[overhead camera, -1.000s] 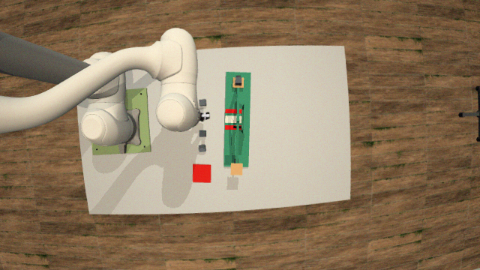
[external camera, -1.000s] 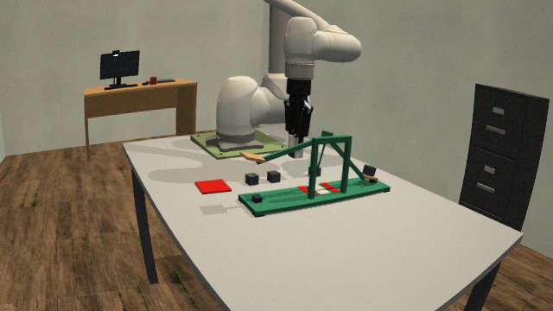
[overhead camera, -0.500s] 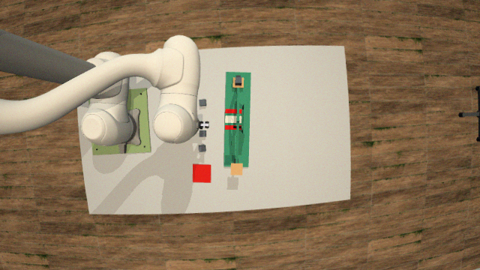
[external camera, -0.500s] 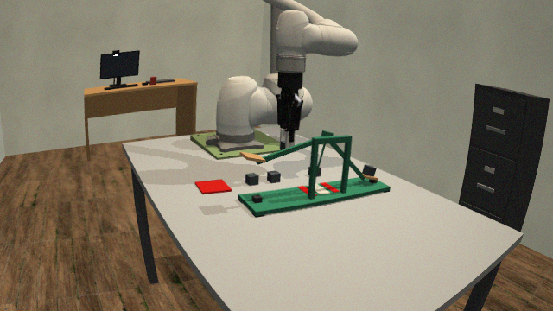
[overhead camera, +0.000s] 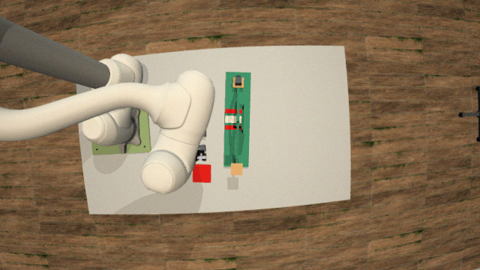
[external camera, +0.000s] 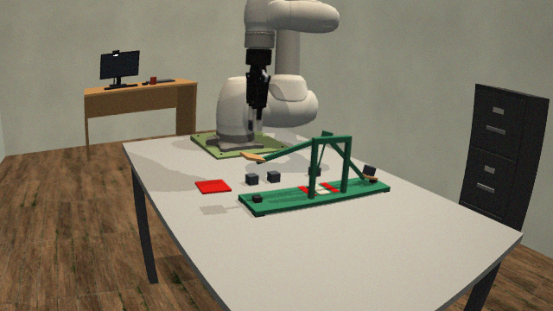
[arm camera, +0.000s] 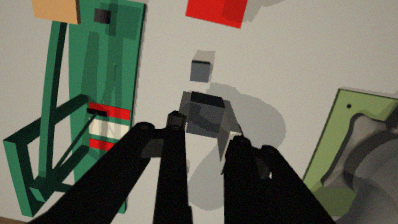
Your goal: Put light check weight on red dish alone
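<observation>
Gripped between the nearly closed fingers of the gripper (overhead camera: 201, 153) (external camera: 255, 124) (arm camera: 206, 118), a dark cube-shaped weight (external camera: 251, 125) (arm camera: 204, 119) is hanging above the pale table (overhead camera: 300, 124) (external camera: 346, 242) (arm camera: 295, 55). Whether it is the light one, the views are not telling. The red dish (overhead camera: 202, 173) (external camera: 212, 187) (arm camera: 217, 11) is lying flat near the row of loose weights, well apart from the held one. Two dark weights (external camera: 251, 179) and (external camera: 273, 176) are resting on the table near the dish, while a third (external camera: 319, 172) is sitting partly hidden behind the frame of the green balance (overhead camera: 237, 144) (external camera: 276, 205) (arm camera: 132, 60). Another weight (overhead camera: 238, 80) (external camera: 369, 170) is pressing down the balance's far pan (overhead camera: 235, 86) (external camera: 371, 177), the opposite pan (overhead camera: 236, 169) (external camera: 252, 157) (arm camera: 56, 10) is riding high, and the pointer (arm camera: 75, 142) is reaching over a red field (arm camera: 118, 113).
</observation>
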You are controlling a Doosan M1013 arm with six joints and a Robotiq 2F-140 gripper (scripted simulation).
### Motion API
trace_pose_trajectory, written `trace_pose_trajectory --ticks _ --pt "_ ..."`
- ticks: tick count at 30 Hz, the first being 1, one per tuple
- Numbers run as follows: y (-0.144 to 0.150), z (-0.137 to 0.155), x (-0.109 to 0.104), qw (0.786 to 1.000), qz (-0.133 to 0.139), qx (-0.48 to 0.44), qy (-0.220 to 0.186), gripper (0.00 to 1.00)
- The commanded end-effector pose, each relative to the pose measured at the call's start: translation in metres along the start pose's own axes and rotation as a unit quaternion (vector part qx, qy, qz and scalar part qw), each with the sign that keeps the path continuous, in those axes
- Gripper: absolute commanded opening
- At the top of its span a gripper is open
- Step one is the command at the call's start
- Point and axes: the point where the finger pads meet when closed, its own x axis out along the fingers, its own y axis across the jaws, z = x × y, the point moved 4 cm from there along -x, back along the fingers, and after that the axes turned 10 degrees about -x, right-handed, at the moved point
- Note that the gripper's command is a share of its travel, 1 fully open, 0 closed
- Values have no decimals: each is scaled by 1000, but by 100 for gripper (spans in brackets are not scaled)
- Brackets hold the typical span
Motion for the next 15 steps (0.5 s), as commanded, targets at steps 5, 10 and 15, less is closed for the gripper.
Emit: trace_pose_trajectory --ticks 5,10,15 --pt "10 -65 -43 1000 0 -1 -3 24" --pt "12 -77 -51 1000 0 -1 -3 24" --pt "10 -78 -51 1000 0 -1 -3 24"
